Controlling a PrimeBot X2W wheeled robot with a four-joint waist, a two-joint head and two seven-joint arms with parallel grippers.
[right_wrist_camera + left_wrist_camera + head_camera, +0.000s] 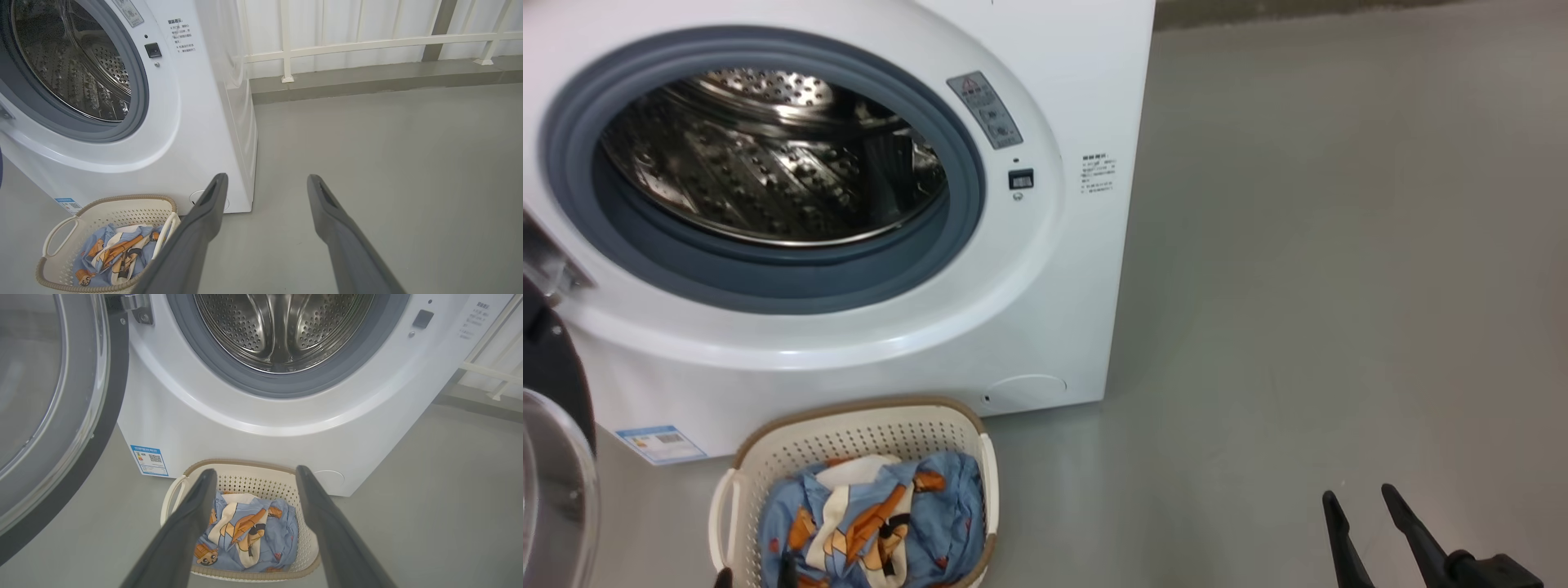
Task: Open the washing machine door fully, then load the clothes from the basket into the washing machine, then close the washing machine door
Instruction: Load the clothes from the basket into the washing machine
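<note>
Observe clothes (874,523) bunched inside basket (849,425), toward its near side. Find basket on the floor (1298,286), just in front of washing machine (1045,310), below the round opening, between blue label (660,443) and small round hatch (1025,390). Note washing machine door (53,416) swung open at the left; steel drum (768,155) in plain sight inside grey-blue gasket (768,278). Record left gripper (255,471) above basket, fingers spread wide, holding nothing, framing the clothes in its wrist view. Record right gripper (1359,494) over the floor, well apart from basket, fingers wide, holding nothing.
</note>
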